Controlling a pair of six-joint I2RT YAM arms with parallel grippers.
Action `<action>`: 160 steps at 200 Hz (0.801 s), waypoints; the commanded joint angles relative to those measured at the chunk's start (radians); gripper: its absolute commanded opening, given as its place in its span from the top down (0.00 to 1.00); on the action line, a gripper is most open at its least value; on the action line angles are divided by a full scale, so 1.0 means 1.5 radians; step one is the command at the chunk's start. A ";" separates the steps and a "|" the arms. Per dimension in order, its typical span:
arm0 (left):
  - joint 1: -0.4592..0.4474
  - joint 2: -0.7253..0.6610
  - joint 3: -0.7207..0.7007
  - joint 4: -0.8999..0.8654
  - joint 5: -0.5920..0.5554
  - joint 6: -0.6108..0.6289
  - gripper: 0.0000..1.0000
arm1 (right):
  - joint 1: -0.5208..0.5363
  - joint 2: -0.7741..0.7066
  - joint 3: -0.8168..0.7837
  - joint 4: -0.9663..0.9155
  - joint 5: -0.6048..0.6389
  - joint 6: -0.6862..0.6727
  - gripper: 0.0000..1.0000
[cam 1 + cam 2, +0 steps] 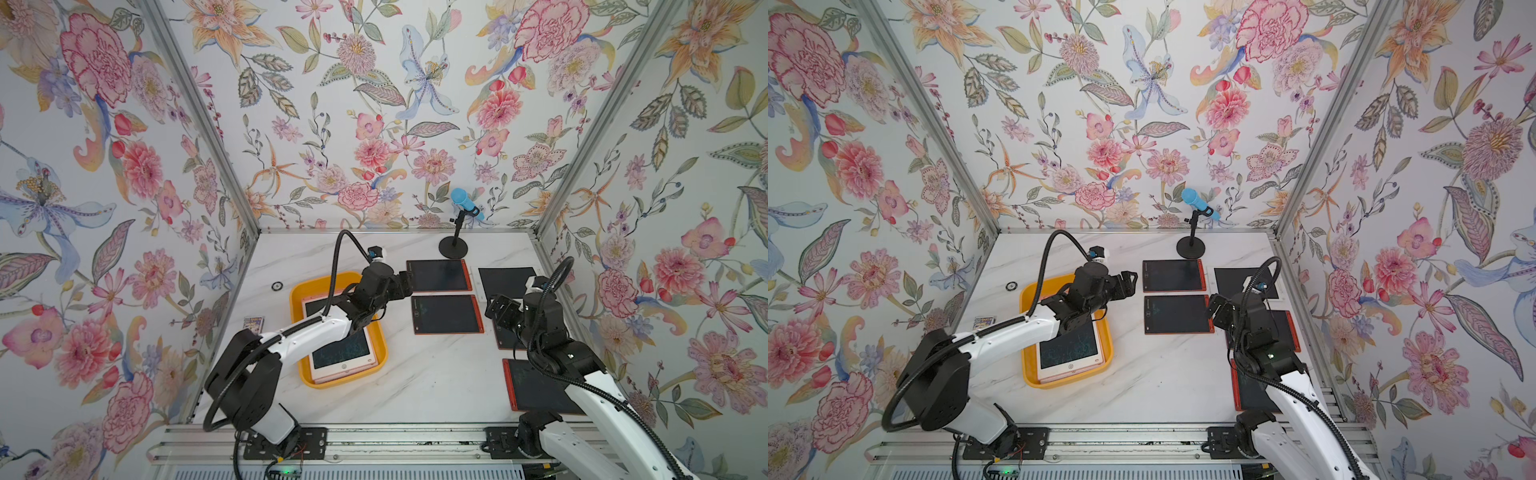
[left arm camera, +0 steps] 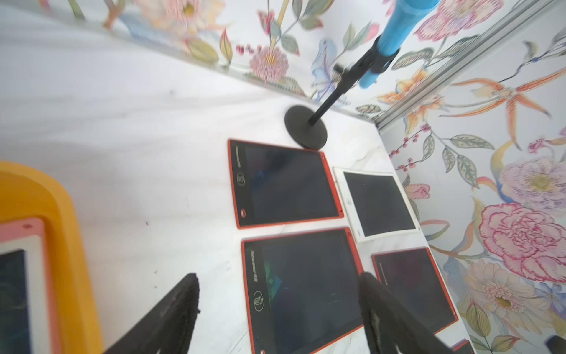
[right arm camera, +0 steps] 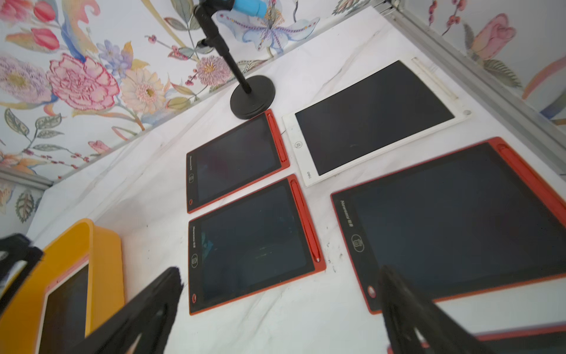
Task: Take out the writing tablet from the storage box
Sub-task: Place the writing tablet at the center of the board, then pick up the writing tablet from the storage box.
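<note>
Your flat pink-framed, dark-screened writing tablet [image 1: 343, 353] lay inside the shallow yellow-orange plastic storage box [image 1: 307, 284], toward the tabletop's [image 1: 432, 374] left edge. Both arms' jaws stood wide apart, empty. It probably handles light, stiff and slick, so pinch an exposed frame edge.

Premises: a robot test cell in a lab, not a dwelling. Evidence: upright wall panels [image 1: 374, 104] papered in a floral print, joined at the corners by bare aluminium posts [image 1: 201, 116], box in a marble-pattern worktop [image 1: 436, 374] on three sides. A left arm [image 1: 307, 332] and a right arm [image 1: 602, 399] are mounted on a metal rail [image 1: 395, 440] along the front edge. A blue microphone [image 1: 465, 201] on a desk stand occupies the back.
</note>
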 commanded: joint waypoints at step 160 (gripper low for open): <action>0.172 -0.173 -0.267 -0.259 -0.141 0.080 0.01 | 0.376 0.699 0.380 0.138 -0.026 -0.086 0.16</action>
